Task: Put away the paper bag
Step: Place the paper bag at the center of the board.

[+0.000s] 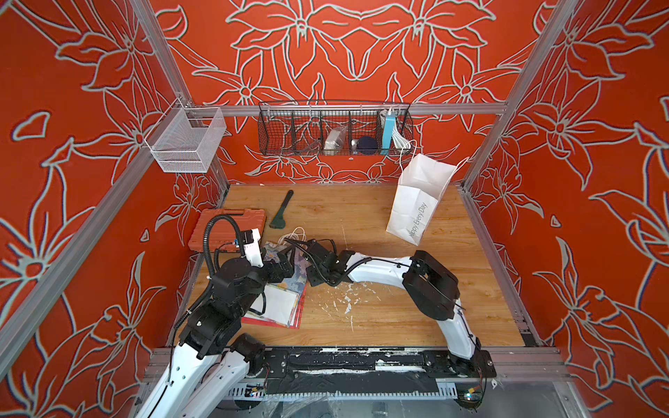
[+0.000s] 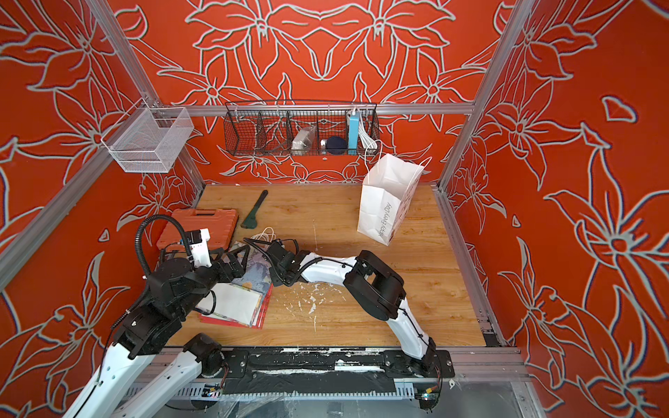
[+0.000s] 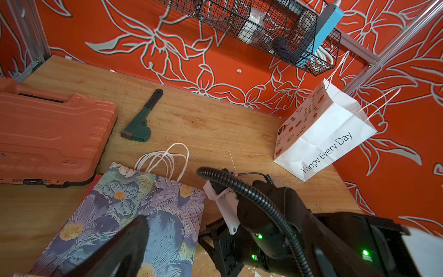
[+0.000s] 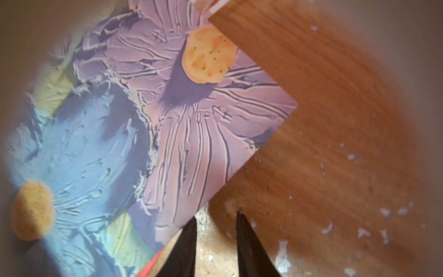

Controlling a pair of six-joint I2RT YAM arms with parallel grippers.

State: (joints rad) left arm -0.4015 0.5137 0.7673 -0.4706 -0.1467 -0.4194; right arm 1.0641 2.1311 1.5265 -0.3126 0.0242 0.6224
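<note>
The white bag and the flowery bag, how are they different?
The white bag stands up with its top open; the flowery bag lies flat. The white bag is mostly plain with the words "Happy Every Day"; the flowery bag is covered in painted purple and blue flowers. Both have white cord handles.

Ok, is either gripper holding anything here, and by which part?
Nothing is held. The right gripper, jaws parted, sits over bare table beside the floral paper bag; the left gripper hangs open above that bag.
</note>
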